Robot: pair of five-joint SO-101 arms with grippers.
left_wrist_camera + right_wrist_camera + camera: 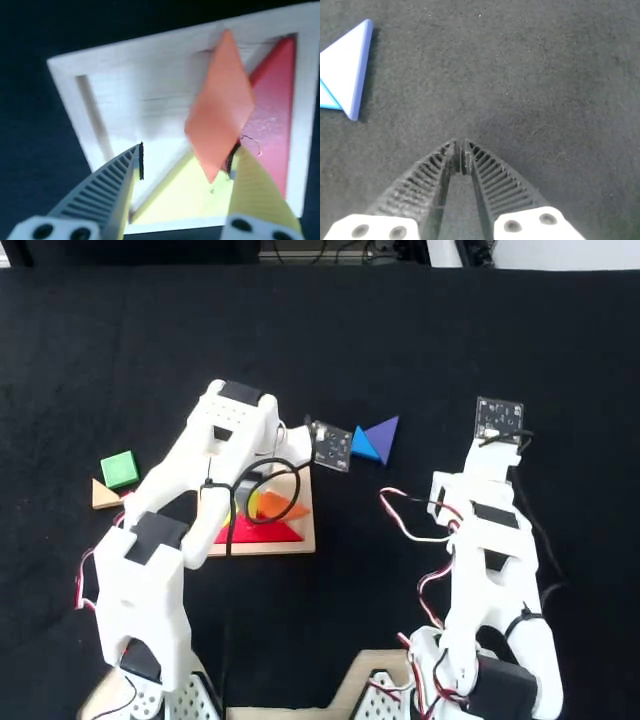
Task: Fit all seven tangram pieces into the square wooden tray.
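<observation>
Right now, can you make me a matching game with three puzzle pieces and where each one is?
Pieces:
1. green square
2. red triangle
3. dark blue triangle

Places:
a. on the black cloth, next to the light blue triangle
b. inside the wooden tray
c. on the black cloth, next to the tan triangle

Pairs: 1-c, 2-b, 3-a.

Bright, even light fr. above; soft shadows

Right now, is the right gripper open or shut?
Shut. The right gripper has its fingertips pressed together, holding nothing, over the black cloth.
</observation>
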